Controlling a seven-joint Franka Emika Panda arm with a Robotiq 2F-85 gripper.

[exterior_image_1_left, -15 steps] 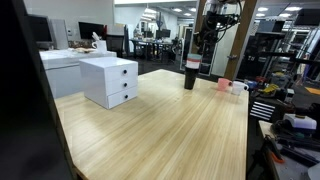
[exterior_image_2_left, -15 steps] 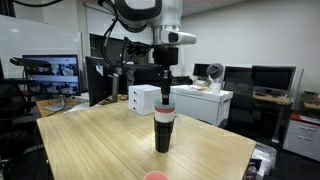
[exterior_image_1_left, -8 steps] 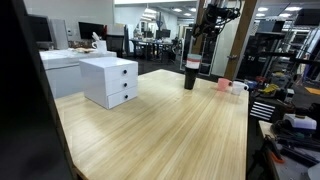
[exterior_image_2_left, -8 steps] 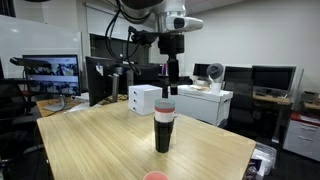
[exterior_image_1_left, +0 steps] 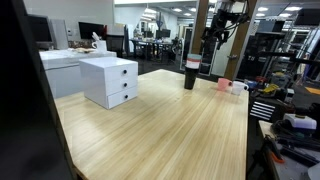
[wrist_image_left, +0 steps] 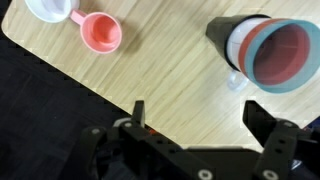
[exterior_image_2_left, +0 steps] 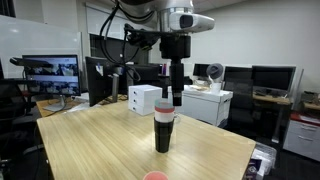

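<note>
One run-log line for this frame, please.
fingers: open, higher than cup stack and off to its side, not touching | cup stack: upright on table | nearby: pink cup, white cup

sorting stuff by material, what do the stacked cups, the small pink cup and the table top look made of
Stacked cups: probably plastic, matte; flat solid black, white and reddish colours, thin even rims. Small pink cup: likely plastic too; uniform matte pink with a moulded handle. Table top: light wood or wood-look laminate, smooth satin; long grain lines show, but which it is cannot be told.
</note>
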